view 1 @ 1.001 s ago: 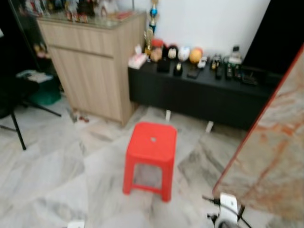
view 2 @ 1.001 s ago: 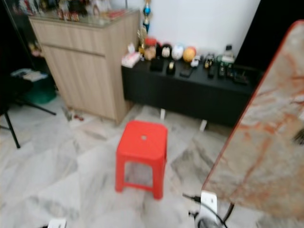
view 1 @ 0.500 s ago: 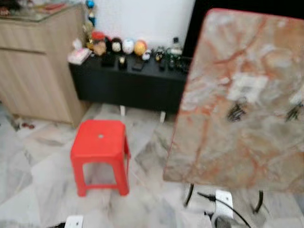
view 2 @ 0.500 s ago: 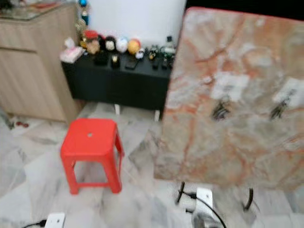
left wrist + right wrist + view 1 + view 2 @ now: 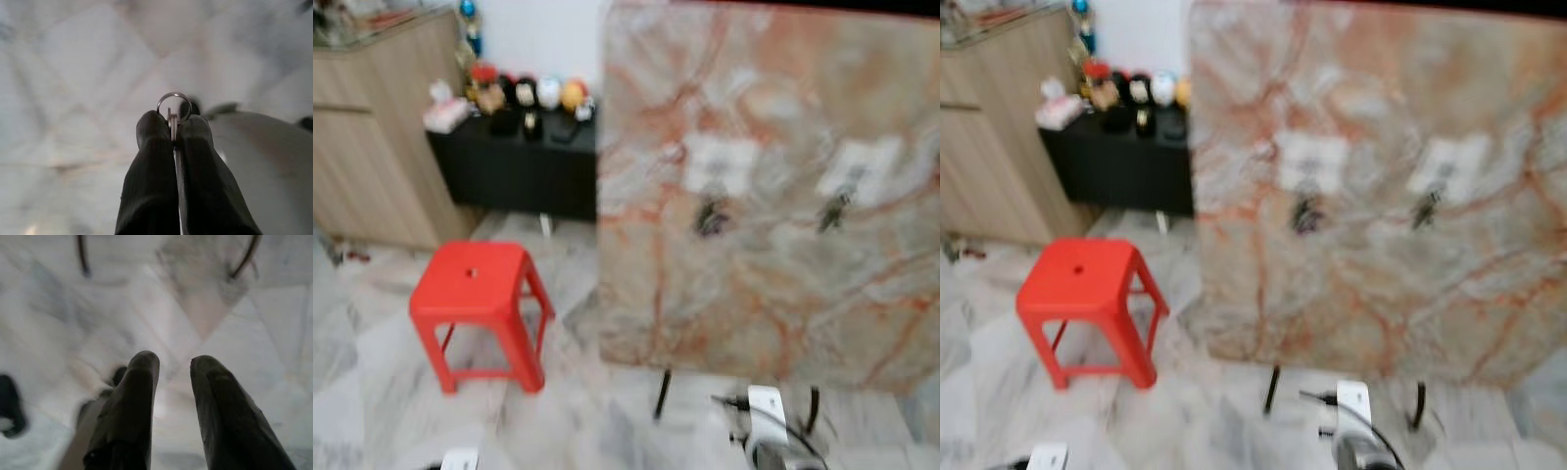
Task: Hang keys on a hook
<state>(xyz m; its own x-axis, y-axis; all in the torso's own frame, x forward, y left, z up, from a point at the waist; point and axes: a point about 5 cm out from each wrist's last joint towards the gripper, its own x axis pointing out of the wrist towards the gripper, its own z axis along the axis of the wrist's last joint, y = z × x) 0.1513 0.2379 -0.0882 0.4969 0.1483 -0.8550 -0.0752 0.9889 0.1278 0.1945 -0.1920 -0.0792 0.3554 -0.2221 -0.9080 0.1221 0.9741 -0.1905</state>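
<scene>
A marbled board (image 5: 773,186) with two hooks (image 5: 710,217) stands beside a red stool (image 5: 475,294). The left gripper (image 5: 173,128) pinches the keys (image 5: 173,110) between closed fingers, ring protruding past the tips. The right gripper (image 5: 171,363) hangs slightly parted, empty.

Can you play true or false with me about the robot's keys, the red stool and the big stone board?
1. The left hand pinches a key ring. True.
2. The right hand holds keys too. False: its fingers are apart with nothing between them.
3. The red stool lies tipped over. False: it stands upright on the floor.
4. The marble board has two hooks, one beside the other. True.
5. The stool is right of the board. False: it is to its left.
</scene>
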